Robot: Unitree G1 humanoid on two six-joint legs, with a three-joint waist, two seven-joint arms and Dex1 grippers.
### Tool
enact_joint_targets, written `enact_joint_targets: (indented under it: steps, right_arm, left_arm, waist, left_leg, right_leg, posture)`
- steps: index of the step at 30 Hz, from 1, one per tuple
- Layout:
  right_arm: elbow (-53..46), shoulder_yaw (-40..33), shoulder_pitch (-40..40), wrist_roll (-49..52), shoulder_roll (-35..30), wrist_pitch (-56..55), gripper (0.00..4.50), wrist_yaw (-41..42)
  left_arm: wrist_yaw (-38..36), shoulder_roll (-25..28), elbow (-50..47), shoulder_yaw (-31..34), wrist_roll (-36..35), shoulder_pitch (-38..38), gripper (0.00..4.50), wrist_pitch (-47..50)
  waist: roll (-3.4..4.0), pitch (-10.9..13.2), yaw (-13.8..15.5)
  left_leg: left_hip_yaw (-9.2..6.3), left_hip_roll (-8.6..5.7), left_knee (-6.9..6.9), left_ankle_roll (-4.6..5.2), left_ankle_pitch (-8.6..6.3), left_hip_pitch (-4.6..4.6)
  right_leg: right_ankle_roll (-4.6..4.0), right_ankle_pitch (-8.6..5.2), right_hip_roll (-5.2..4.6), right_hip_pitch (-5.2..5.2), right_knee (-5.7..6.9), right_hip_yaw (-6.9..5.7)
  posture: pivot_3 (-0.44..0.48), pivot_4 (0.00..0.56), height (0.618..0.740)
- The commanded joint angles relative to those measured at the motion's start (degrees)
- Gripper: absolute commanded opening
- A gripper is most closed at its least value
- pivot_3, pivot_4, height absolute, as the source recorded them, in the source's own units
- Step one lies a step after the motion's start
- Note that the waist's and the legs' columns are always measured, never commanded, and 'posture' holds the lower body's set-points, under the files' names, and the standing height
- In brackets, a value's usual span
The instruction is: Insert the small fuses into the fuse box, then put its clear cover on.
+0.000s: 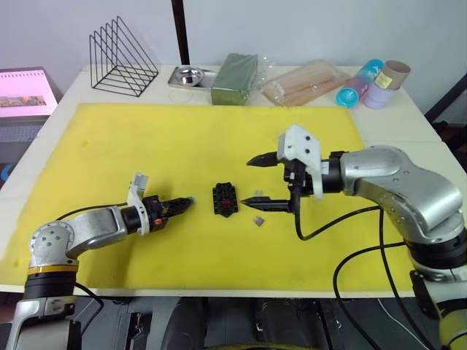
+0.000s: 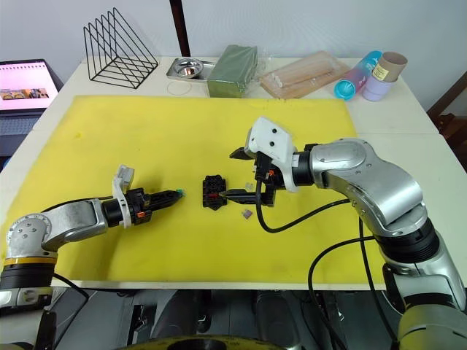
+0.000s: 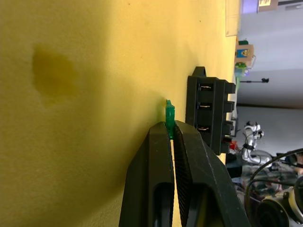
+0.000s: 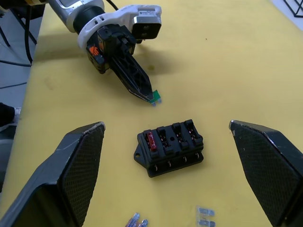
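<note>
On the yellow mat (image 1: 146,138) there is one black fuse box (image 1: 225,198), with one red fuse (image 4: 152,140) seated in an end slot and the other three slots open. Nearest the robot's side, one greyish-purple fuse (image 1: 258,220) lies loose on the mat just beside the box; the right wrist view shows small pale pieces (image 4: 138,221) and (image 4: 205,213) at the near edge, too cut off to count surely.

The left gripper (image 1: 184,205) lies low over the mat to the box's left, its two black fingers (image 3: 161,156) pressed nearly together, pinching one green fuse (image 3: 169,115) at their tips. The fuse is near the box but apart from it.

The right gripper (image 1: 260,180) hangs on the box's right with its jaws spread wide, holding nothing; its lower finger (image 1: 266,203) reaches toward the box.

Farther back, on the white table (image 1: 408,117): one wire rack (image 1: 121,57), one metal tray (image 1: 190,76), one green block (image 1: 235,78), one clear bag of wooden sticks (image 1: 305,82) and two tubes (image 1: 372,83).
</note>
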Motion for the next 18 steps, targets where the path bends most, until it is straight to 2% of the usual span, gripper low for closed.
enact_joint_targets:
  steps: [1,5,9,13,16,18]
  right_arm:
    - [-0.75,-0.52,-0.9,-0.04,0.56,-0.83,4.5,0.09]
    - [-0.8,-0.53,-0.85,-0.21,0.61,-0.76,4.5,0.1]
    - [-0.78,-0.56,-0.82,-0.34,0.65,-0.65,4.5,0.22]
    - [-0.69,-0.51,-0.79,-0.57,0.54,-0.73,4.5,0.46]
    - [-0.66,-0.5,-0.81,-0.67,0.57,-0.73,4.5,0.46]
    - [-0.67,-0.48,-0.73,-0.76,0.58,-0.81,4.5,0.44]
  left_arm:
    - [-0.9,1.38,0.55,-0.51,1.56,1.1,0.07,0.45]
    - [-5.32,3.21,0.76,-0.41,3.07,-0.09,0.07,2.55]
    - [-16.87,7.37,0.21,-0.95,7.52,-3.66,0.07,7.83]
    - [-34.23,13.64,-0.82,-3.93,17.87,-10.0,0.07,13.17]
    - [-51.88,19.51,-2.3,-11.64,30.43,-14.94,0.07,11.26]
    - [-64.07,23.29,-3.54,-18.95,39.81,-17.61,0.07,6.52]
  waist:
    - [0.0,0.0,-0.01]
    - [0.0,0.0,-0.11]
    - [-0.01,0.02,-0.19]
    - [-0.09,0.07,-0.03]
    - [-0.07,0.08,-0.05]
    - [-0.06,0.09,-0.13]
  left_leg:
    - [0.0,0.0,0.0,0.0,0.0,0.0]
    - [0.01,0.0,-0.01,0.0,0.0,0.0]
    - [0.13,-0.08,-0.04,0.0,0.0,-0.04]
    - [0.2,-0.04,-0.05,0.0,0.0,-0.21]
    - [0.2,-0.04,-0.06,0.0,0.0,-0.23]
    - [0.24,-0.04,-0.11,0.0,0.0,-0.23]
  right_leg:
    - [0.0,0.0,0.0,0.0,0.0,0.0]
    - [0.0,0.0,0.01,-0.01,-0.01,0.0]
    - [-0.01,-0.01,0.15,-0.08,-0.02,0.0]
    - [-0.02,-0.01,0.33,-0.26,-0.03,0.01]
    - [-0.1,-0.06,0.39,-0.29,-0.07,0.03]
    - [-0.2,-0.11,0.4,-0.3,-0.1,0.06]
  posture:
    - [0.0,0.15,0.74]
    - [0.0,0.15,0.74]
    - [0.0,0.15,0.74]
    - [0.0,0.15,0.74]
    - [0.0,0.15,0.74]
    - [0.0,0.15,0.74]
